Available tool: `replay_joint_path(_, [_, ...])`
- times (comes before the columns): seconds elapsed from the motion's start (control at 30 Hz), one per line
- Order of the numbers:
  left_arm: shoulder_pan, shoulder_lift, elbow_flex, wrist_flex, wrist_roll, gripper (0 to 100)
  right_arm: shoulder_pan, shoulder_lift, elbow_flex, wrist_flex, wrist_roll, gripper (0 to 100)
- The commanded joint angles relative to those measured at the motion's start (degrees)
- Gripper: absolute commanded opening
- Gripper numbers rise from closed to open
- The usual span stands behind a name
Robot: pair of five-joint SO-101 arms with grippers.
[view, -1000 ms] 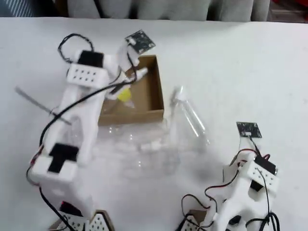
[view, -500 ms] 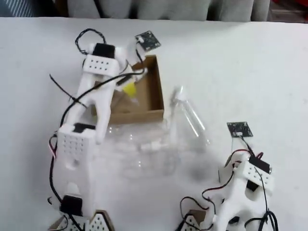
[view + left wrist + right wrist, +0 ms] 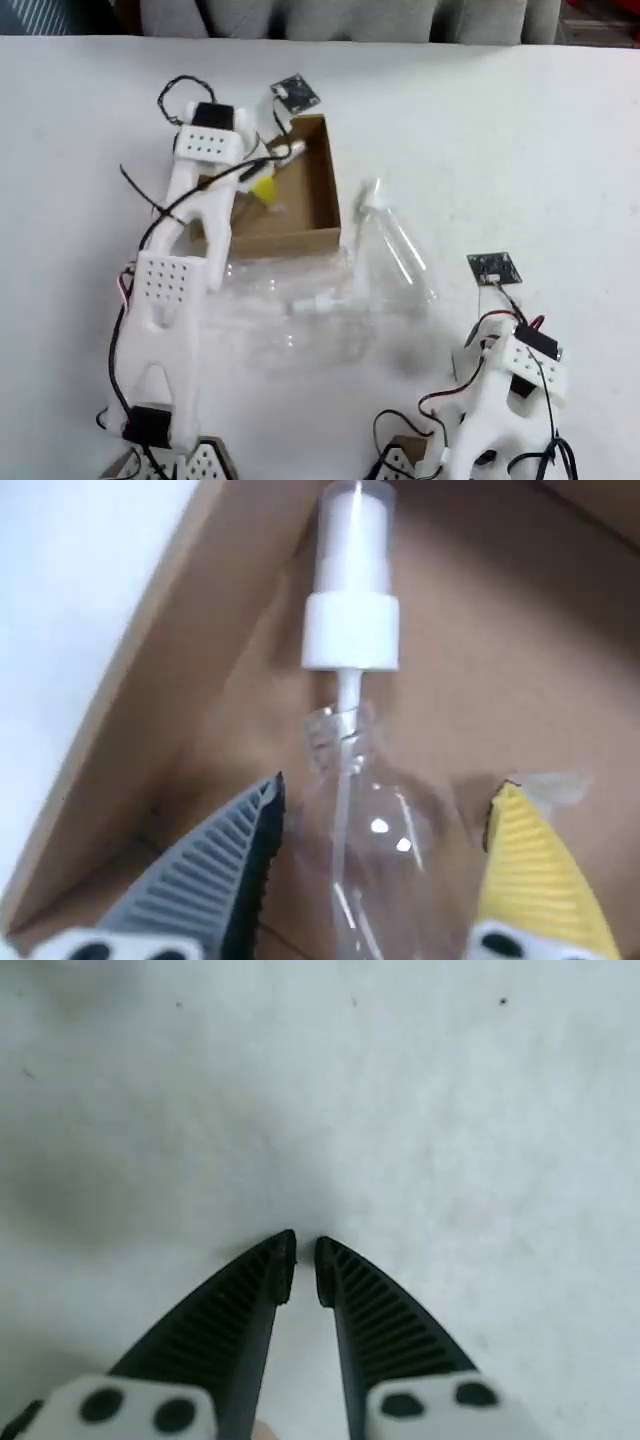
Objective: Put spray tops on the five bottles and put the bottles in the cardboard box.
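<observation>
The cardboard box [image 3: 327, 190] stands left of the table's middle. My left gripper [image 3: 262, 188] reaches into it, shut on a clear bottle [image 3: 385, 830] with a white spray top [image 3: 351, 610]. The bottle sits between the grey finger [image 3: 245, 865] and the yellow finger [image 3: 530, 870], its top pointing toward the box wall [image 3: 130, 710]. Several more clear bottles [image 3: 290, 315] lie on the table in front of the box. One bottle [image 3: 395, 240] to the right has a spray top on it. My right gripper [image 3: 304, 1260] is shut over bare table.
The right arm [image 3: 510, 375] sits low at the table's near right corner, its camera board [image 3: 493, 267] facing the bare table. A loose white spray top [image 3: 320, 300] lies among the clear bottles. White table stretches to the right and far side.
The left arm has stretched forward and lowered, carrying the bottle down into the box. The right arm has stayed about where it was.
</observation>
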Motion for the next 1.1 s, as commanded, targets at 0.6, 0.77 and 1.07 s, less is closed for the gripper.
replay_joint_path(0.6, [5.93, 0.75, -3.25, 0.26, 8.09, 4, -0.84, -0.75, -0.26, -0.75, 0.44, 1.7])
replay_joint_path(0.77, [5.41, 0.75, -3.25, -5.89, 19.08, 4, -0.84, -0.75, -0.26, -0.75, 0.44, 1.7])
replay_joint_path(1.07, [5.41, 0.84, -3.25, -9.76, 24.79, 4, -0.84, -0.75, -0.18, -1.54, 0.44, 1.7])
